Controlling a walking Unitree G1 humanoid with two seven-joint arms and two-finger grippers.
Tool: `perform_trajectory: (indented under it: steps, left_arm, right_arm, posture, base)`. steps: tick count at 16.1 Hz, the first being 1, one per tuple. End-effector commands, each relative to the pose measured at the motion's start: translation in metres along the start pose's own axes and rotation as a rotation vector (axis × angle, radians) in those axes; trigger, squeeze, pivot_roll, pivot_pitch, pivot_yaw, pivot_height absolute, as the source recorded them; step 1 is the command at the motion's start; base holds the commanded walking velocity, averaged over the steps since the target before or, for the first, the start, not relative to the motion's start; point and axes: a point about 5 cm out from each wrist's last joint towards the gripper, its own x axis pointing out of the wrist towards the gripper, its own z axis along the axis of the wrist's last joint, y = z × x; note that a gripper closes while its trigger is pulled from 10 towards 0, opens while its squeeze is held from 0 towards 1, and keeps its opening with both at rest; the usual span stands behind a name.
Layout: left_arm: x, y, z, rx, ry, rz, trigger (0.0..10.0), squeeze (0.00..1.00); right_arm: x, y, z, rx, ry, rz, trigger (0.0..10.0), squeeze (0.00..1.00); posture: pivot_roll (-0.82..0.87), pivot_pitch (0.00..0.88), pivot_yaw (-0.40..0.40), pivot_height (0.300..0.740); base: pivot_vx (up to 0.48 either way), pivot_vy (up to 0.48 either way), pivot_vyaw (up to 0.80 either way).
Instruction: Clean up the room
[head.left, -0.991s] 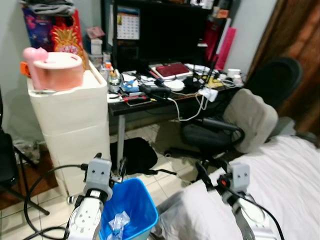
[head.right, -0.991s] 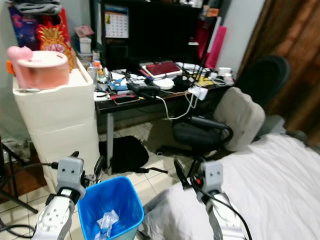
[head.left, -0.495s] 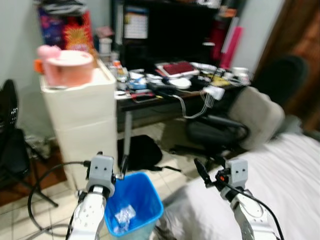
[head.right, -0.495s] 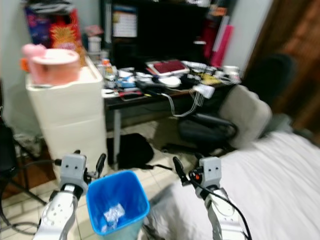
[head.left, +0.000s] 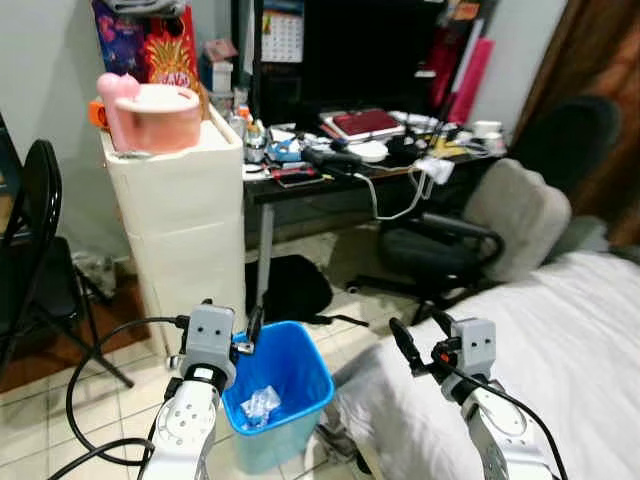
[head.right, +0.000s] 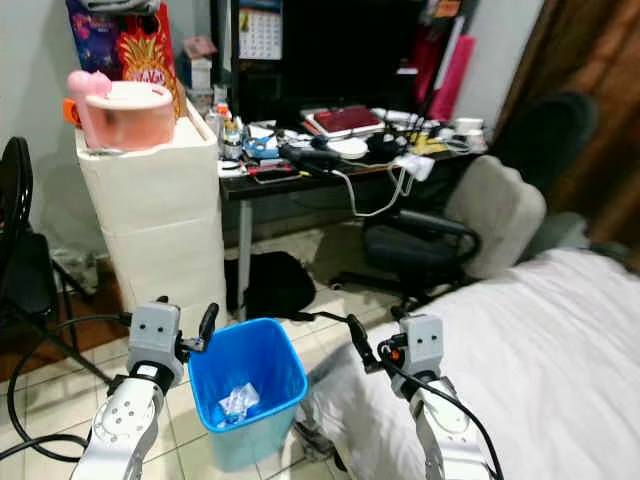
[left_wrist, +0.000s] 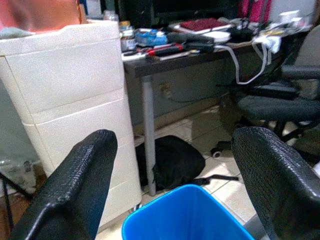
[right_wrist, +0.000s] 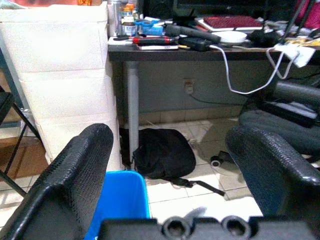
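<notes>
Over the last second my head camera pans toward the robot's left and the blur clears. A black folding chair (head.left: 35, 250) comes into frame on the left. The white drawer unit (head.left: 180, 215) and the tabletop (head.left: 330, 185) slide rightward in frame. The blue bin (head.left: 280, 395) now sits more central and shows whole, with the crumpled clear wrapper (head.left: 260, 405) inside.
</notes>
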Motion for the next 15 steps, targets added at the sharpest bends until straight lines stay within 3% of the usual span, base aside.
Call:
perform_trajectory:
  steps: [1,9,12,15]
  left_arm:
    - [0.003,-0.006,0.002,-0.004,-0.005,-0.02,10.0,0.0]
    - [0.006,-0.007,0.002,-0.008,-0.004,-0.035,10.0,0.0]
    - [0.007,-0.007,-0.008,-0.001,0.043,-0.036,10.0,0.0]
    - [0.0,0.006,-0.028,-0.138,0.129,0.015,10.0,0.0]
  right_arm:
    - [-0.002,-0.005,0.0,-0.004,0.001,-0.021,10.0,0.0]
    - [-0.002,-0.003,-0.001,-0.004,0.002,-0.012,10.0,0.0]
    - [-0.002,-0.008,-0.004,-0.012,0.028,-0.052,10.0,0.0]
    - [-0.013,-0.028,-0.006,0.0,0.018,-0.229,10.0,0.0]
  posture:
    - [0.11,0.0,-0.12,0.74]
    - [0.1,0.0,-0.11,0.74]
    - [0.1,0.0,-0.104,0.74]
    - [0.09,0.0,-0.1,0.74]
  base:
    - [-0.255,0.0,0.0]
    - [-0.256,0.0,0.0]
    - [-0.084,0.0,-0.72]
    - [0.0,0.0,-0.78]
